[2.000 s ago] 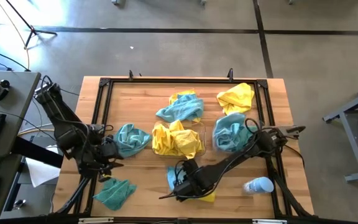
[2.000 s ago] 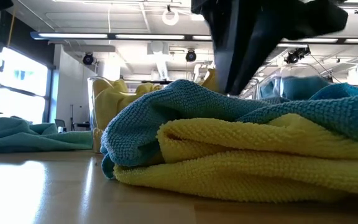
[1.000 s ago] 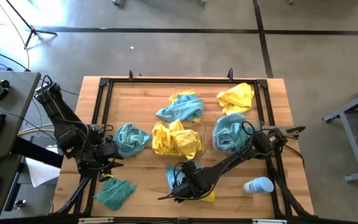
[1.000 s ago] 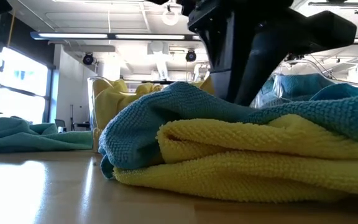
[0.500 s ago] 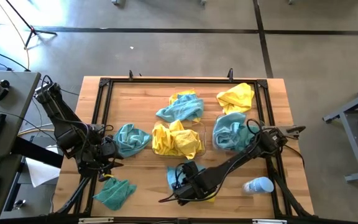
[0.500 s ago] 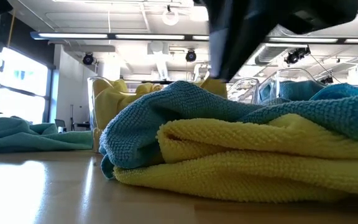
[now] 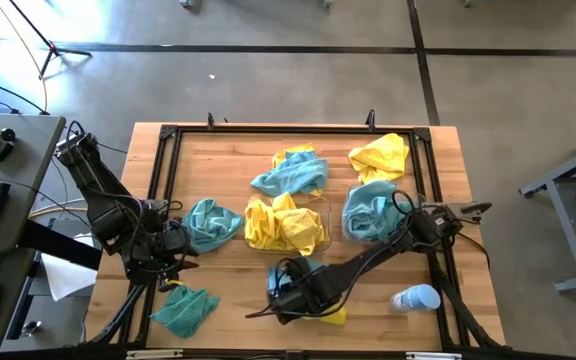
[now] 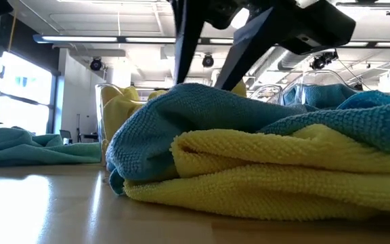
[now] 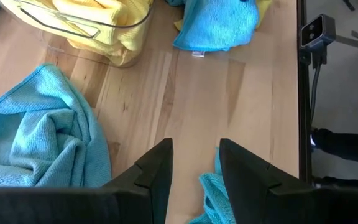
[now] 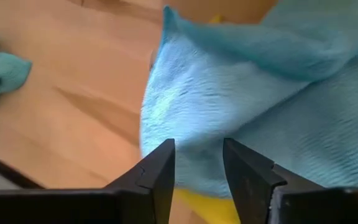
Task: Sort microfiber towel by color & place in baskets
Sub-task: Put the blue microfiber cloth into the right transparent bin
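- High view: right gripper (image 7: 280, 298) over a teal towel (image 7: 280, 284) lying on a yellow towel (image 7: 334, 316) at the desk's (image 7: 228, 310) near edge. Yellow towels fill the left basket (image 7: 323, 207), teal the right basket (image 7: 348, 238). Left gripper (image 7: 180, 245) beside a loose teal cloth (image 7: 211, 222).
- Low view: two dark fingers (image 8: 185, 44) spread just above the teal towel.
- Left wrist view: fingers (image 9: 156, 171) parted over bare wood, holding nothing.
- Right wrist view: fingers (image 10: 156, 171) apart, teal towel beyond them, not gripped.
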`<state>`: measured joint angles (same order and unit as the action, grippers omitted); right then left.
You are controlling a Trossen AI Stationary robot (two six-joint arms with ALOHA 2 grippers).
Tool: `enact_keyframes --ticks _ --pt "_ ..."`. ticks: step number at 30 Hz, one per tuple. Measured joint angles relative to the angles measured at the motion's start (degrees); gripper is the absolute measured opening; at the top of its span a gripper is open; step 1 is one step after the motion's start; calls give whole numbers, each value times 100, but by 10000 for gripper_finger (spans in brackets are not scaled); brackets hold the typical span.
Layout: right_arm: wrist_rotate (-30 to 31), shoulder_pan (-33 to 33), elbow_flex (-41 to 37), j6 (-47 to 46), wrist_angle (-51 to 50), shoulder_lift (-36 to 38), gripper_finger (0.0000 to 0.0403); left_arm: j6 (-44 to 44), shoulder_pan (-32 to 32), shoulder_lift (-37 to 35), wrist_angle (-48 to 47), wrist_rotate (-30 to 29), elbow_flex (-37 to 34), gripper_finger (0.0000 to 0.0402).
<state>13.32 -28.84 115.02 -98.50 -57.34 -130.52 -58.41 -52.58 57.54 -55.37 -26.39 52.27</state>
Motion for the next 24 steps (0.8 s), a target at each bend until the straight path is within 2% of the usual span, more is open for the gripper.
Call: enact_keyframes --ticks 7,14,18,24 --pt "-430 -2 0 -24 361 0 133 -7 1 0 0 30 0 122" --pt "-470 -2 0 -40 186 0 129 -7 -2 0 0 33 0 122" --pt "-468 -2 0 75 182 0 103 -7 -2 -1 0 33 0 122" --pt "-470 -7 0 285 189 -1 34 -7 0 0 0 33 0 122"
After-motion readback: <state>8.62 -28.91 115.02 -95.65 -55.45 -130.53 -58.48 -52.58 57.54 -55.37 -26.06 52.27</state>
